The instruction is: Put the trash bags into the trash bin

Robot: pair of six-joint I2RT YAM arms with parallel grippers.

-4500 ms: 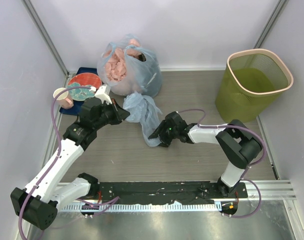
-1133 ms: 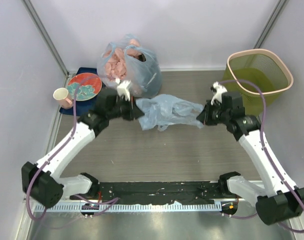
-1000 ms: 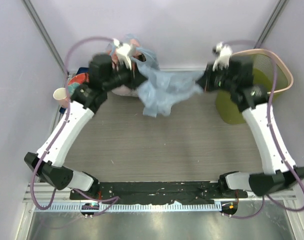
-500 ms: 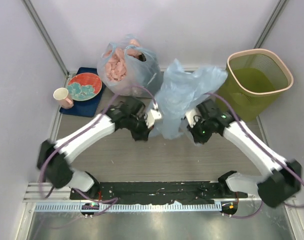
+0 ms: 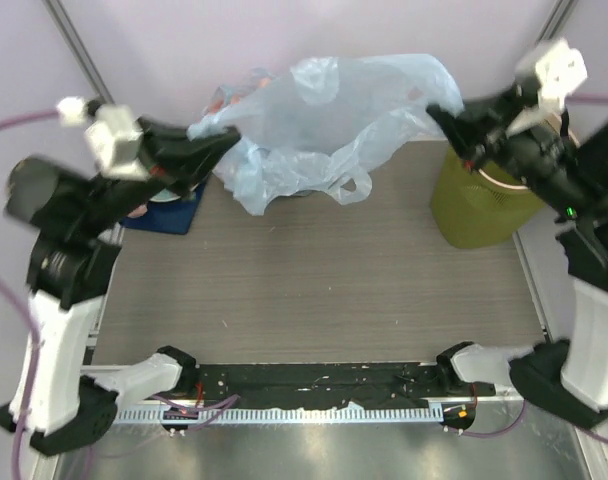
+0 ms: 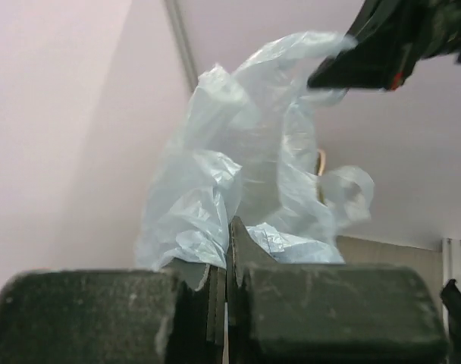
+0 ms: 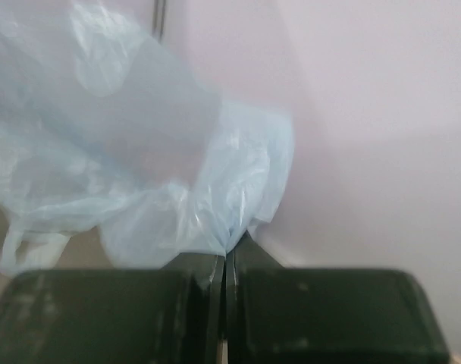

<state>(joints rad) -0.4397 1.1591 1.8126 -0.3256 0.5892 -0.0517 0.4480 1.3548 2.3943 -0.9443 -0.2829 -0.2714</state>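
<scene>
The bag (image 5: 324,115) is translucent pale blue, crinkled with whitish highlights. The bin (image 5: 474,215) is olive green. The table (image 5: 314,290) is grey-brown with fine wood-grain streaks. At its far-left corner, a navy mat (image 5: 169,218). The walls (image 5: 384,30) are pale lilac.

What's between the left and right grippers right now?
The light-blue trash bag, stretched in the air from the left gripper to the right gripper, each shut on an edge. Clearest in the top view.

Jaws of the left gripper (image 6: 227,262) pinch tight on the thin, crinkly, translucent light-blue plastic bag (image 6: 238,163), billowing up to the right gripper (image 6: 330,73) at top right.
</scene>
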